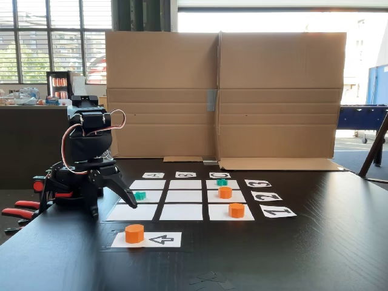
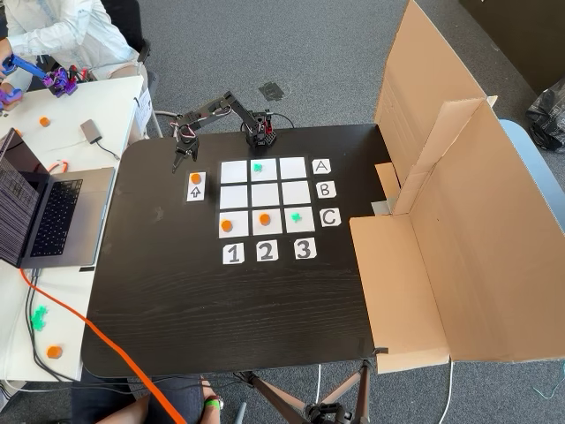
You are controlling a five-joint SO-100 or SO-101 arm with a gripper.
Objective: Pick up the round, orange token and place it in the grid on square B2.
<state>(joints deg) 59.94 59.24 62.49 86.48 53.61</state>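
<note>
The round, orange token (image 1: 134,233) (image 2: 195,177) stands on a single white sheet printed with an arrow (image 1: 162,239) (image 2: 195,191), just outside the grid (image 1: 182,211) (image 2: 234,196). Square B2 (image 1: 185,196) (image 2: 265,194), the centre cell, is bare white paper. My gripper (image 1: 113,206) (image 2: 181,160) hangs low over the black table a short way from the token, apart from it, tips pointing down. Its fingers look spread open with nothing between them.
Two more orange tokens (image 1: 225,192) (image 1: 236,210) and two teal tokens (image 1: 222,182) (image 1: 140,195) sit in grid cells. A tall cardboard wall (image 1: 224,91) (image 2: 459,203) stands along one table edge. A laptop (image 2: 44,208) and a person's sleeve (image 2: 71,35) are at a side table.
</note>
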